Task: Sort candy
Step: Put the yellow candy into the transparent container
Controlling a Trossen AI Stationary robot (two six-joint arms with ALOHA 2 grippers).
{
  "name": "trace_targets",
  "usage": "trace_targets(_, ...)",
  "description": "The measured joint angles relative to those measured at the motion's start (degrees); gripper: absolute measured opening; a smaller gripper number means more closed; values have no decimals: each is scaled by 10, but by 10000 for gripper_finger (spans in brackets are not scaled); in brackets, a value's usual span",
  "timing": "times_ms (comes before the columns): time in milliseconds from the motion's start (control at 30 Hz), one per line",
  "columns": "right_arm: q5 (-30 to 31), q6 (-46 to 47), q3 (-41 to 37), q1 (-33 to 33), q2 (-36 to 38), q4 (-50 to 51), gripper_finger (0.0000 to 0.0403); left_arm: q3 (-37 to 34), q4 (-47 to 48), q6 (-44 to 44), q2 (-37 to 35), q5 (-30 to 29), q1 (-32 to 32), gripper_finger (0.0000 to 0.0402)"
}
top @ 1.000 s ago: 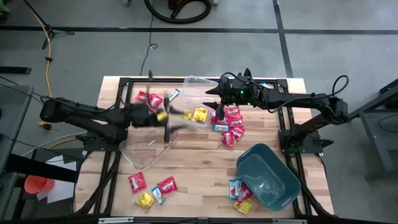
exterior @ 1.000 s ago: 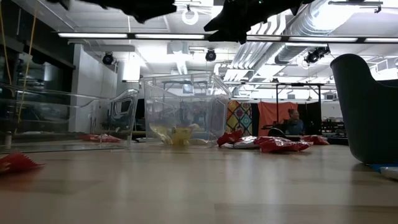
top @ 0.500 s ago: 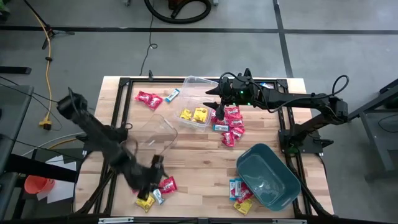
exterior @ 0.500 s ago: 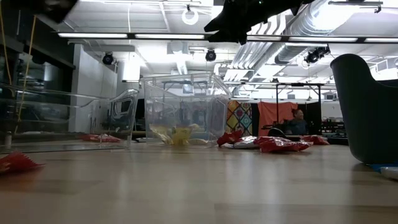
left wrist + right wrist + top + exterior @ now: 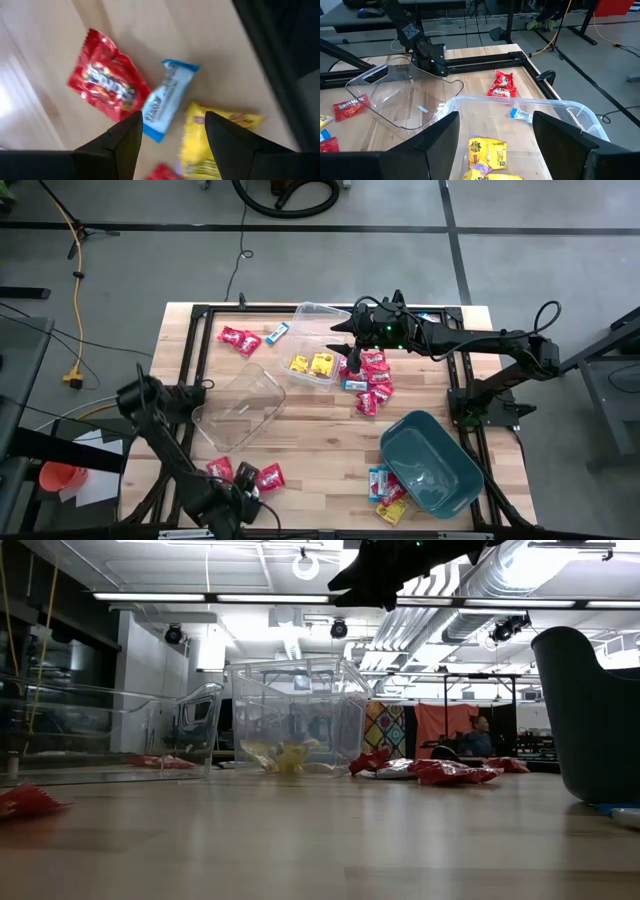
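Candy lies in groups on the wooden table. At the near left are a red packet (image 5: 107,90), a blue-and-white packet (image 5: 167,97) and a yellow packet (image 5: 215,140). My left gripper (image 5: 172,135) (image 5: 243,498) points down over them, open, its fingers on either side of the blue-and-white and yellow packets, above them. My right gripper (image 5: 495,150) (image 5: 350,340) hangs open over the far clear tub (image 5: 318,345), which holds yellow packets (image 5: 487,150). A pile of red candy (image 5: 375,375) lies beside that tub.
A second clear tub (image 5: 240,405) stands left of centre. A teal bin (image 5: 430,460) stands at the near right with packets (image 5: 385,490) beside it. More candy (image 5: 240,338) lies at the far left. Red packets (image 5: 268,476) lie near my left gripper.
My left arm has swung from the clear tubs at the middle toward the table's near left corner, sinking and tipping from nearly level to pointing steeply down over the candy there. Its fingers have stayed open. My right arm has kept still.
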State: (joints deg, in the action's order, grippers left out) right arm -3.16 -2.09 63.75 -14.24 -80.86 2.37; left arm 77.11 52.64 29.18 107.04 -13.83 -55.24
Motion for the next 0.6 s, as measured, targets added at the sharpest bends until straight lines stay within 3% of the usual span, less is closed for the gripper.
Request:
trace_targets(333, 0, -18, 0, 0, 0, 2, 250, -49, -50, 128, -2, 68, -21, 204)
trace_targets(600, 0, -19, 0, 0, 0, 5, 250, -95, -111, 128, -2, 67, -40, 204)
